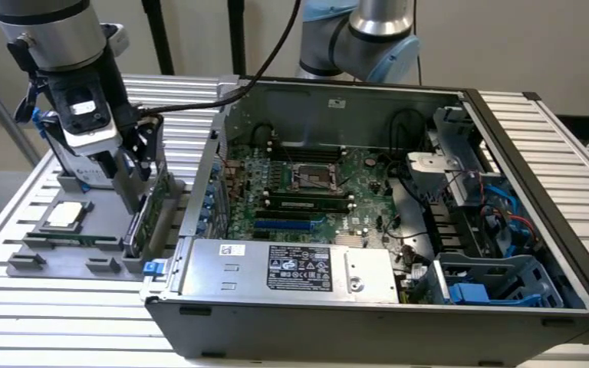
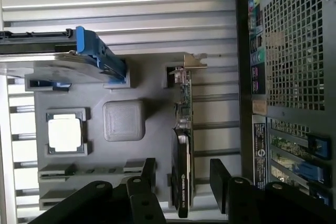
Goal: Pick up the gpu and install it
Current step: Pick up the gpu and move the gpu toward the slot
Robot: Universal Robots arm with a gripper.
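Note:
The gpu (image 1: 149,218) stands on its long edge in a slot of the grey parts tray (image 1: 28,264), just outside the open computer case (image 1: 376,307). In the wrist view the gpu (image 2: 184,140) is edge-on, with green board, dark face and silver bracket (image 2: 193,62) at the far end. My gripper (image 1: 139,192) hangs low over the card and is open. Its two black fingers (image 2: 148,174) stand on either side of the card's near end, with a small gap on each side. My gripper (image 2: 184,178) is not touching the card.
On the tray lie a square processor (image 2: 64,132), a silver hard drive with blue frame (image 2: 79,66) and a narrow memory stick (image 1: 70,238). The case wall (image 2: 247,77) rises close beside the card. Inside are the motherboard (image 1: 305,184) and power supply (image 1: 284,268).

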